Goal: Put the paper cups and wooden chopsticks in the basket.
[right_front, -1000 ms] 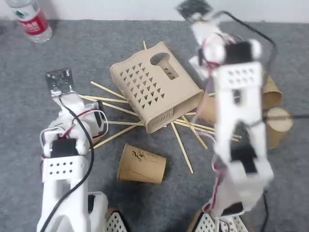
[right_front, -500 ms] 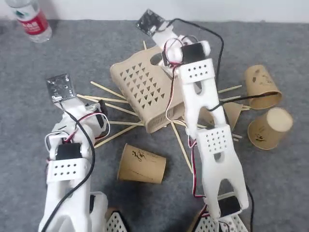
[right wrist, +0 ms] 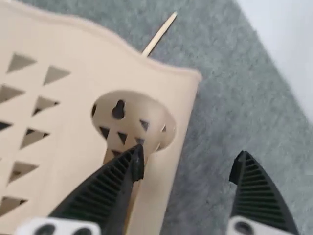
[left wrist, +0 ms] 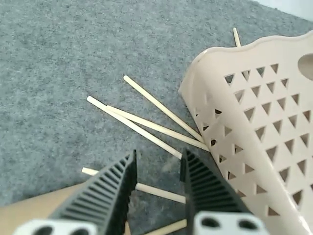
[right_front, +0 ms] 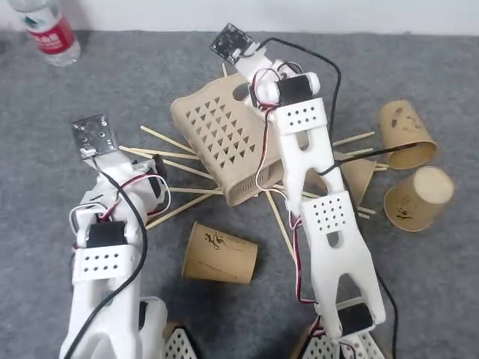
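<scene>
The beige basket [right_front: 224, 142] lies on its side in the middle of the grey carpet. Wooden chopsticks [right_front: 176, 146] are scattered around and under it. One paper cup [right_front: 219, 253] lies on its side in front, two more cups [right_front: 406, 134] [right_front: 418, 197] sit at the right, and another cup [right_front: 355, 173] is partly hidden by the right arm. My right gripper [right wrist: 188, 164] is open at the basket's handle hole [right wrist: 132, 122], with the basket's end wall between its fingers. My left gripper [left wrist: 157, 169] is open low over chopsticks [left wrist: 146, 125] beside the basket [left wrist: 254, 112].
A plastic water bottle [right_front: 46, 30] stands at the far left corner. A single chopstick [right wrist: 159, 34] pokes out behind the basket. Open carpet lies left of the left arm and along the back.
The right arm has swung from the right side over to the basket's handle end and then settled a little. The left arm has barely moved.
</scene>
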Tool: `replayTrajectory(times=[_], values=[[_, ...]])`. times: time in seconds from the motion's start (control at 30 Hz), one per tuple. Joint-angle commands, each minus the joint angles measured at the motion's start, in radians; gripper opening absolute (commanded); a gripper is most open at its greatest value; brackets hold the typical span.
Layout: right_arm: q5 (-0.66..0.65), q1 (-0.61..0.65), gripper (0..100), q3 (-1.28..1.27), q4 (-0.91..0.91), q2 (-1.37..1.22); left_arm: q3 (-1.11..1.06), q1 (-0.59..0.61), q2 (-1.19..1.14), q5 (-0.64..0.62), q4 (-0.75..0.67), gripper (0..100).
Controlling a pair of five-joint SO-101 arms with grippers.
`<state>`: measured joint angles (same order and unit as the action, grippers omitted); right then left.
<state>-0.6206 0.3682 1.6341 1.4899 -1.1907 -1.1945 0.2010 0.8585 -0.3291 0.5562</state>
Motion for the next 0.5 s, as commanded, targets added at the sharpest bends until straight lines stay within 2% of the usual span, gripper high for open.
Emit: replayTrajectory(times=[0.0,0.27,0.4,0.47], values=[[-0.011,-0.012,29.2,0.049,-0.051,-0.016,0.010,0.002,0.006,-0.006,-0.017,14],[-0.012,-0.030,29.2,0.051,-0.208,-0.131,0.008,0.002,0.006,-0.006,-0.012,14],[-0.012,-0.021,29.1,0.051,-0.228,-0.131,0.012,-0.003,0.006,-0.005,-0.002,14],[-0.015,-0.012,24.7,0.051,-0.222,-0.131,0.012,-0.003,0.006,-0.005,-0.002,14]])
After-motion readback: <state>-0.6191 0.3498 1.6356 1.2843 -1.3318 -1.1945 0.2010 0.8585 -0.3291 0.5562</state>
